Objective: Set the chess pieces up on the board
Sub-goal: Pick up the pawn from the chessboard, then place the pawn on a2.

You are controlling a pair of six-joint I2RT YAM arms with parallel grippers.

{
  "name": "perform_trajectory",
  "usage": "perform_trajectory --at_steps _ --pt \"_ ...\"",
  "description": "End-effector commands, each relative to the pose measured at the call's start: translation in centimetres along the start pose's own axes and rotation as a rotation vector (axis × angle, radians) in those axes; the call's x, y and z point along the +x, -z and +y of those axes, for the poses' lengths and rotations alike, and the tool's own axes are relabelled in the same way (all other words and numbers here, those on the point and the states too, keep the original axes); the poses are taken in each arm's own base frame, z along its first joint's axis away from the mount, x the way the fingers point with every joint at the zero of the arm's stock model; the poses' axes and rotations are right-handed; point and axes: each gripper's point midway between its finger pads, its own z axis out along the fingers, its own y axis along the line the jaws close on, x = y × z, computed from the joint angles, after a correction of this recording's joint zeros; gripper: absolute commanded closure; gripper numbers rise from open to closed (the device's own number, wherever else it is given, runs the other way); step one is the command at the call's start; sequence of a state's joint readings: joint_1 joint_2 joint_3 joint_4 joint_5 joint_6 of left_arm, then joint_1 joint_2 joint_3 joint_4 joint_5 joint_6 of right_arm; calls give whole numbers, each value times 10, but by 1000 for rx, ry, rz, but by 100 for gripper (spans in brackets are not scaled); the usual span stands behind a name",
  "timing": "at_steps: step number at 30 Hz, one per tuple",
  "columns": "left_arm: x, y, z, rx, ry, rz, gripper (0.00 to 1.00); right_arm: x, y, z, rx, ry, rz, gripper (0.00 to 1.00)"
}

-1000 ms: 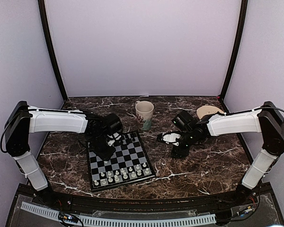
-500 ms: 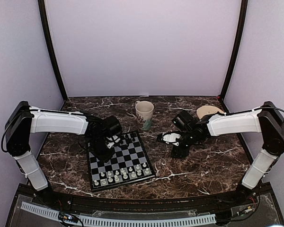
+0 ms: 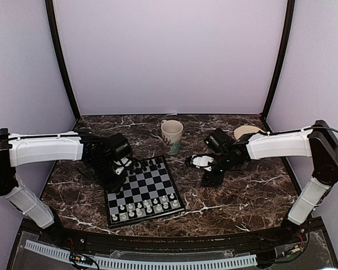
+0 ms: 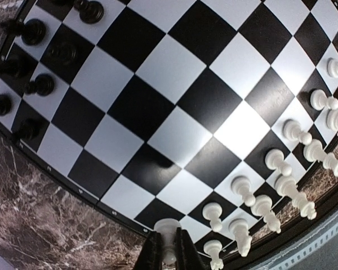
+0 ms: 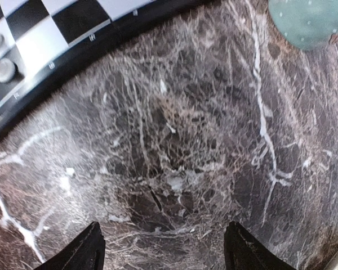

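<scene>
Along near edge of small square black-and-grey chessboard (image 3: 147, 216): two rows of tiny white chess figures (image 3: 142, 207). Over board's left border: left gripper (image 4: 168, 254), pinched tight on one white figure (image 4: 166, 228). Right of board, above dark veined marble tabletop (image 3: 245, 197): right gripper (image 5: 166, 250), jaws wide, holding nothing. Far edge: black figures (image 4: 34, 31). Beyond: cream mug (image 3: 172, 135).

Checked board (image 3: 149, 183), white pieces (image 3: 139, 206) near edge, black pieces (image 4: 34, 32) far edge
</scene>
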State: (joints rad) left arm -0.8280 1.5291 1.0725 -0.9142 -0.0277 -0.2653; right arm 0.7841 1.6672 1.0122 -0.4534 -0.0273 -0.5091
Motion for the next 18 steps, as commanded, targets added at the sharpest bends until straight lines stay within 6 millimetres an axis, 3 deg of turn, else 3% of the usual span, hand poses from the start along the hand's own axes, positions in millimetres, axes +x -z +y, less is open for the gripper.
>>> perform_trajectory --at_steps 1,8,9,10,18 --pt "31 7 0 41 86 35 98 -57 37 1 -58 -29 -191 27" --pt "39 4 4 31 103 30 98 -106 77 28 -268 -34 -385 26" --pt "40 3 4 31 102 36 99 -113 90 30 -282 -27 -427 4" --pt "40 1 5 26 104 43 99 -118 95 31 -286 -31 -454 0" --pt "40 -9 -2 56 123 56 98 -114 85 48 -320 -36 -451 0"
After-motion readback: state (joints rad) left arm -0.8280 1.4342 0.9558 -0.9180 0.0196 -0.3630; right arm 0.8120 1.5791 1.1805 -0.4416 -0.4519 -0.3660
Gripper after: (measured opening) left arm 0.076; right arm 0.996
